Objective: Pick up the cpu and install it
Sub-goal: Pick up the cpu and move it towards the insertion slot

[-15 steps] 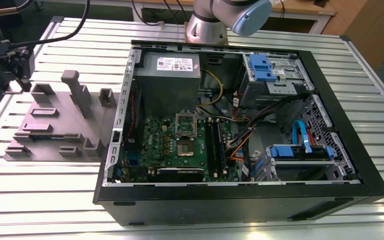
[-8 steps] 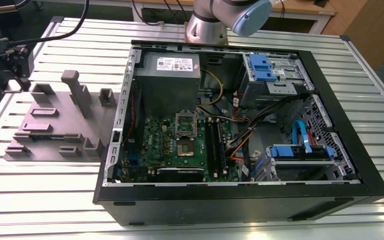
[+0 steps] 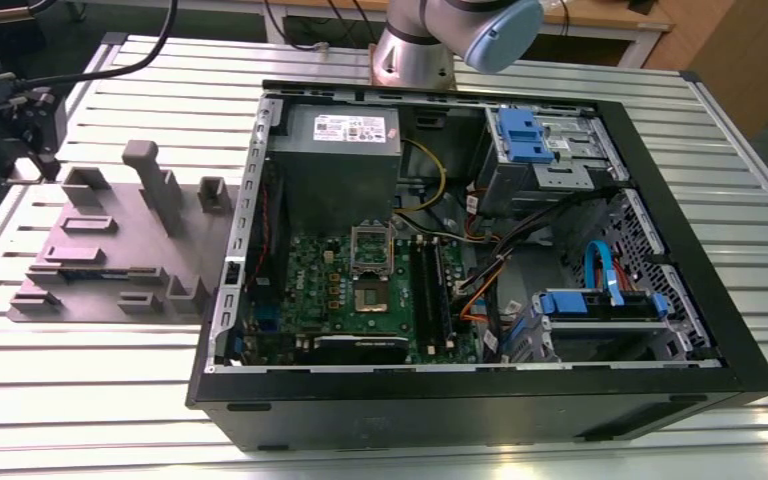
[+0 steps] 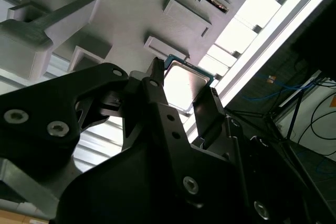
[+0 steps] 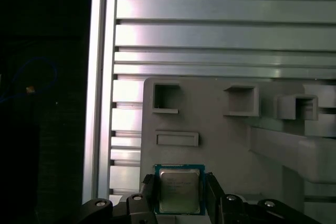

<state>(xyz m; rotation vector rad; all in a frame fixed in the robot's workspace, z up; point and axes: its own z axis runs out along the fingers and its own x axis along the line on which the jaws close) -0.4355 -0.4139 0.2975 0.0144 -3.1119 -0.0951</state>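
The cpu point(image 5: 179, 190), a flat square chip with a shiny metal top and a thin green rim, sits between my gripper's point(image 5: 179, 195) two black fingers point(image 5: 148, 192). Both fingers press against its opposite edges. In the second wrist view the cpu point(image 4: 184, 85) shows bright between the same fingertips of the gripper point(image 4: 184, 95), with the grey fixture plate point(image 4: 131, 9) behind it. The gripper is shut on the cpu, near the plate's edge beside the table's rim. The open computer case point(image 3: 491, 400) lies in the middle of the exterior view, with its green motherboard point(image 3: 357, 290) and square socket point(image 3: 372, 297) exposed.
The grey fixture plate point(image 3: 104, 250), with its raised posts and pockets, lies at the exterior view's left of the case on the slatted aluminium table point(image 3: 91, 380). Inside the case are a power supply point(image 3: 337, 140), blue drive brackets point(image 3: 598, 305) and loose cables point(image 3: 491, 265). The arm's base point(image 3: 418, 50) stands behind the case.
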